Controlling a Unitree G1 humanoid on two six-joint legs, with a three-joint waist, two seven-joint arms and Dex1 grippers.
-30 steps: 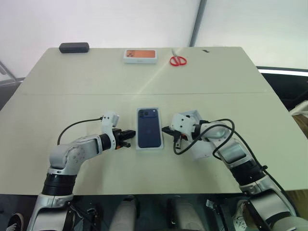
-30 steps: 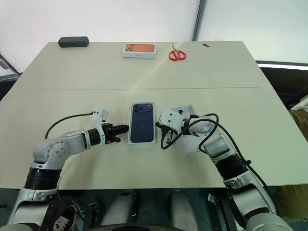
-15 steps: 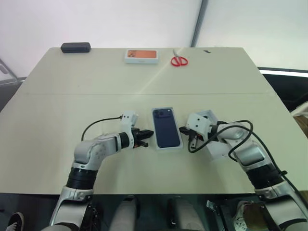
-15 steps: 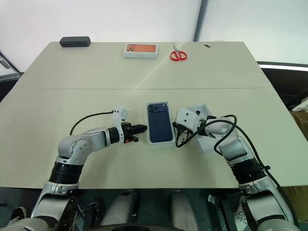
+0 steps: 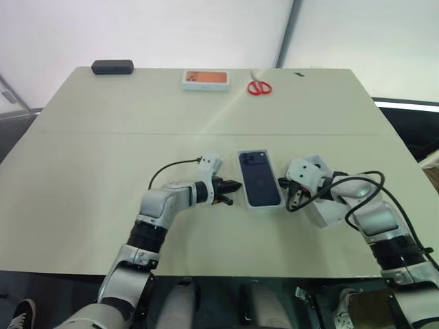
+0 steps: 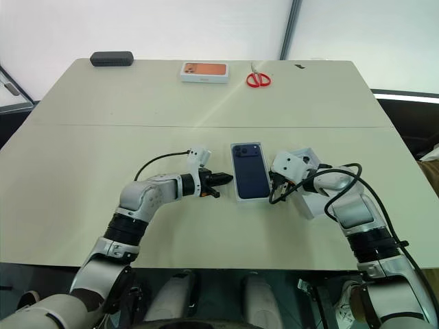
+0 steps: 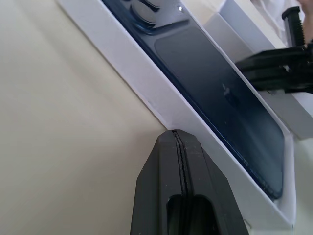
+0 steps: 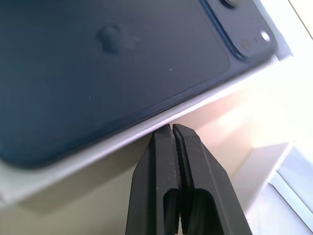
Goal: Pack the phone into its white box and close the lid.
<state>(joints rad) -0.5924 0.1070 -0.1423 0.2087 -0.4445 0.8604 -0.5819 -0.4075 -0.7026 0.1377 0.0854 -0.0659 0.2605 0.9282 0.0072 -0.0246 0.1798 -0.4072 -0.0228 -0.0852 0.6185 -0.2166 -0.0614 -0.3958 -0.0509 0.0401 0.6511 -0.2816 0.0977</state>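
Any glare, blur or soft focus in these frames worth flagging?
Left eye view: a pale streak of glare runs diagonally across the table toward the scissors; otherwise even light. Left wrist view: the left gripper fingers are sharp, while the phone in the white box is softer. Right wrist view: the phone is slightly blurred, and the background is washed out.

Navy, white and black on a pale cream bench (image 5: 103, 137)

Between the black left gripper (image 5: 232, 185) and black right gripper (image 5: 283, 186) sits the white box holding the dark navy phone; beyond them lie red-handled scissors (image 5: 258, 87), a white box with an orange picture (image 5: 206, 79) and a black case (image 5: 112, 66).
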